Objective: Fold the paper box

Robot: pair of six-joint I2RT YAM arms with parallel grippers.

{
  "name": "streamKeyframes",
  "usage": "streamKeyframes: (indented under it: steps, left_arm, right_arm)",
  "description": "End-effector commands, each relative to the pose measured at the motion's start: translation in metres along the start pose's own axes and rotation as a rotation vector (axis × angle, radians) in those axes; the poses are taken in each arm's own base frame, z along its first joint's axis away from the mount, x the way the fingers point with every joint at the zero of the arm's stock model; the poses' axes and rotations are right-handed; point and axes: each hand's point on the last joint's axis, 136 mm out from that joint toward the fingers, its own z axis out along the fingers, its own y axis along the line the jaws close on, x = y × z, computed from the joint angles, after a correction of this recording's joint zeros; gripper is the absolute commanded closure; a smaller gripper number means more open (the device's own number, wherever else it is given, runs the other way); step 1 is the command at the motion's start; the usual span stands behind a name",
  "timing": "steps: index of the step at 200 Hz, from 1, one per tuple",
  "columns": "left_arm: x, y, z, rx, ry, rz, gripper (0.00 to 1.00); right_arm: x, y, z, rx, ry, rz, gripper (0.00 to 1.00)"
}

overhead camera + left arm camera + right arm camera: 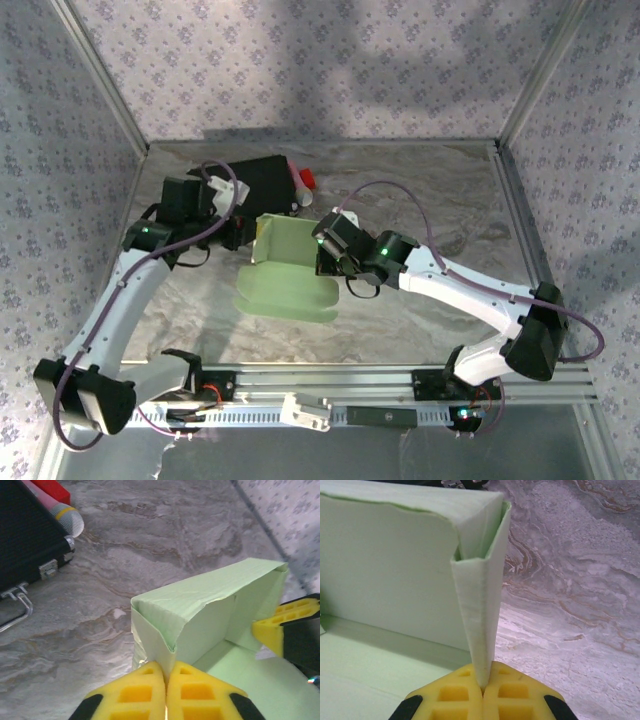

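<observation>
Because the paper box [290, 265] is half-formed at the centre of the table [430, 200], with its far wall raised and its rounded flaps flat toward six o'clock, the likeliest failure is a spoiled corner. If the arms draw apart or twist unevenly, the thin card could crease across a panel, tear at a fold, or slide off the pads and spring flat. The left gripper [166, 680] is clamped, fingers together, on the wall's nine o'clock corner. The right gripper [482, 687] is pinched tight on the folded three o'clock corner, a narrow doubled wedge of card. The card is pale green, matte and slightly fibrous, sharp at the creases and a little wavy along the cut edges. The pads are yellow, ribbed and soft-looking. At eleven o'clock lies a black case [30, 535], textured, with metal latches. The table is covered in grey, marbled, crinkled sheeting.
</observation>
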Motion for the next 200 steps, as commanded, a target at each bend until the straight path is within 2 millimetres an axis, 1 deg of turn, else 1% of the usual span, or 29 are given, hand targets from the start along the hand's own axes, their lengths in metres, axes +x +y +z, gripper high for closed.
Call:
streamKeyframes:
  steps: [1,23,38,43,64,89,97,113,125,174,200]
  left_arm:
    - [-0.003,-0.004,0.004,-0.093,-0.036,0.065,1.0]
    - [-0.003,0.002,0.007,-0.278,-0.067,0.133,1.0]
    - [-0.004,-0.003,0.01,-0.373,-0.09,0.19,1.0]
    - [-0.004,0.0,0.01,-0.421,-0.096,0.199,1.0]
    - [-0.005,0.003,0.014,-0.521,-0.103,0.23,1.0]
    - [0.0,0.006,0.027,-0.538,-0.075,0.245,1.0]
    - [0.001,0.007,0.032,-0.542,-0.064,0.245,0.97]
    - [0.003,0.008,0.037,-0.537,-0.061,0.243,0.97]
    - [0.003,0.01,0.037,-0.525,-0.066,0.226,0.96]
    - [0.004,0.02,0.034,-0.463,-0.066,0.153,0.83]
    - [0.007,0.024,0.032,-0.447,-0.06,0.131,0.81]
  right_arm:
    - [-0.012,0.021,-0.008,-0.06,-0.034,-0.009,1.0]
    - [-0.012,0.021,-0.008,-0.059,-0.034,-0.009,1.0]
    - [-0.012,0.021,-0.008,-0.059,-0.033,-0.007,1.0]
    - [-0.011,0.022,-0.007,-0.059,-0.032,-0.009,1.0]
    - [-0.013,0.022,-0.009,-0.063,-0.035,-0.01,1.0]
    - [-0.013,0.023,-0.011,-0.066,-0.035,-0.01,1.0]
    - [-0.013,0.022,-0.011,-0.066,-0.035,-0.009,1.0]
    - [-0.013,0.021,-0.013,-0.066,-0.037,-0.009,1.0]
    - [-0.014,0.02,-0.014,-0.066,-0.039,-0.007,1.0]
    - [-0.016,0.02,-0.017,-0.071,-0.045,-0.005,1.0]
    - [-0.016,0.02,-0.016,-0.072,-0.047,-0.003,1.0]
